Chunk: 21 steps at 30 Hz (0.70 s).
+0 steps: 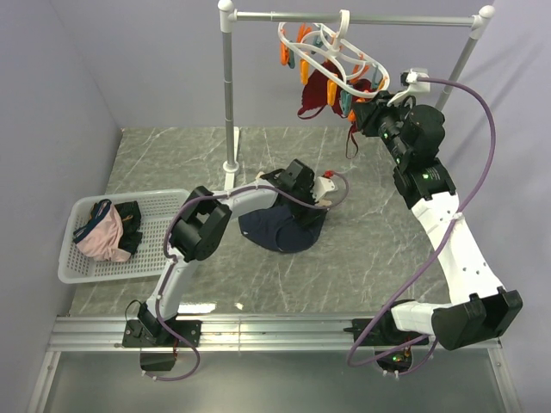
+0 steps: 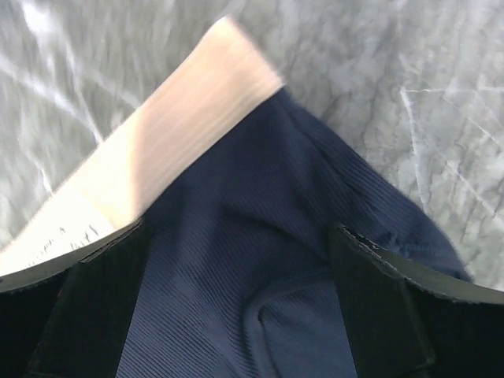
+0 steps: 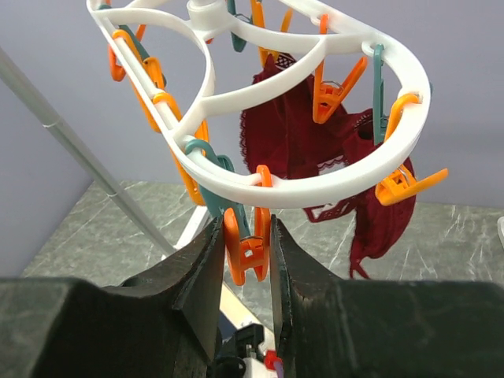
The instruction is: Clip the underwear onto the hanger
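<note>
The dark navy underwear (image 1: 280,232) lies crumpled on the marble table, and its pale beige lining (image 2: 181,134) shows in the left wrist view. My left gripper (image 2: 236,260) hangs low over the navy fabric (image 2: 236,205), open, one finger on each side and nothing pinched between them. The white oval hanger (image 1: 331,52) hangs by its hook from the rail, ringed with orange and teal clips. My right gripper (image 3: 246,236) is raised to the hanger's near rim (image 3: 315,185) and is shut on one orange clip (image 3: 250,256), squeezing it from both sides.
A maroon garment (image 3: 291,134) hangs clipped under the hanger's far side. The grey rail stand (image 1: 228,86) rises at the back, its post close to the left arm. A white basket (image 1: 73,267) at the left holds a pink garment (image 1: 103,241) and dark ones.
</note>
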{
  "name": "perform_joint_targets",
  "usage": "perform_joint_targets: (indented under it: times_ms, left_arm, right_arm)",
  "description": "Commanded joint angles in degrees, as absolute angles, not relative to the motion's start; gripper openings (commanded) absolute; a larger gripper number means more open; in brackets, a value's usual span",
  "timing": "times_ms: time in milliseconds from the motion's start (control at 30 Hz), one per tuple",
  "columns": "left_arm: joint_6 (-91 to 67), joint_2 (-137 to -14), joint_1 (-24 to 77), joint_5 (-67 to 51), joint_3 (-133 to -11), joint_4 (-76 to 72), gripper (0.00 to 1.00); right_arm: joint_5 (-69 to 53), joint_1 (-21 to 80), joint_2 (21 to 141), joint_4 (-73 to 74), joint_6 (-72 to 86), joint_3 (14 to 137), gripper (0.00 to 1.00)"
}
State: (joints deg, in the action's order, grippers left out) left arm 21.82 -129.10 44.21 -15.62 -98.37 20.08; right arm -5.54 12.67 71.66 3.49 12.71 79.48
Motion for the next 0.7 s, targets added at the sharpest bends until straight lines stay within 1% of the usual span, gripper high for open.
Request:
perform_joint_targets:
  times_ms: [0, 33, 133, 267, 433, 667]
  left_arm:
    - [9.97, -125.43, 45.17, -8.21, -98.88, 24.63, 0.99]
    - [3.58, -124.38, 45.78, -6.26, -98.01, 24.09, 0.99]
    - [-7.34, -124.97, 48.24, -0.29, -98.96, 25.74, 0.99]
    - [-16.42, -127.88, 50.18, 2.98, -102.04, 27.86, 0.99]
    - [-20.30, -130.34, 50.62, 3.34, -105.28, 25.49, 0.99]
    - [-17.49, -131.66, 51.76, 6.32, -108.81, 26.72, 0.99]
  right_arm:
    - [-5.62, 12.92, 72.16, 2.72, 12.74, 82.09, 0.00]
    - [-5.54, 12.92, 72.33, 2.72, 12.66, 82.18, 0.00]
    - [-5.45, 13.01, 72.33, 2.81, 12.83, 82.35, 0.00]
    - [-5.45, 13.01, 72.51, 2.99, 13.53, 82.27, 0.00]
    - [-5.54, 12.92, 72.33, 3.25, 13.62, 82.00, 0.00]
    - [-5.45, 13.01, 71.54, 3.34, 13.01, 81.65, 0.00]
